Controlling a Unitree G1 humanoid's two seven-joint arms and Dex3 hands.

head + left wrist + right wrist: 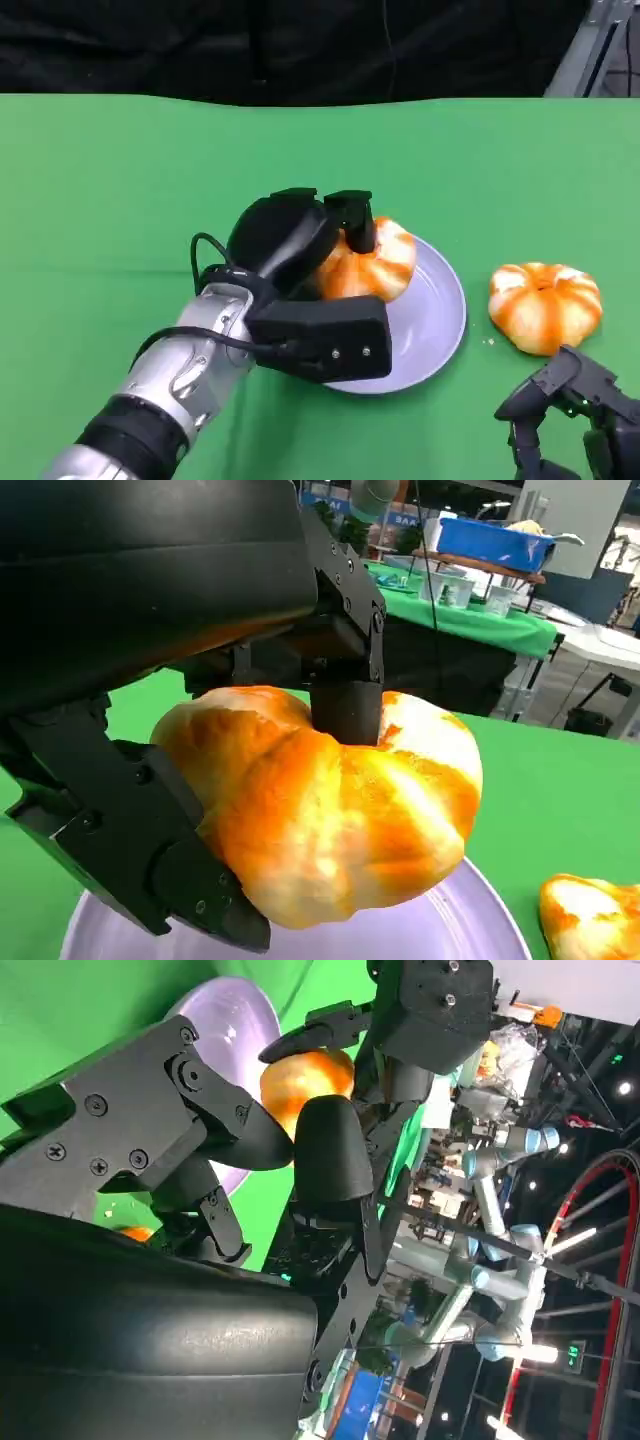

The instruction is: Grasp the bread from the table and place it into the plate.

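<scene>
Bread [372, 265] is clamped in the left hand [300, 250] right over the lilac plate [435, 320], fingers pinching it from both sides, so I'd guess it's about to get let go there. The left wrist view shows what the head view hides: the bread's underside sits just at the plate surface, though I can't tell if it's actually touching. Right hand [575, 410] hangs low near a second bread [545, 305] on the green table [120, 200], holding nothing, fingers closed.
</scene>
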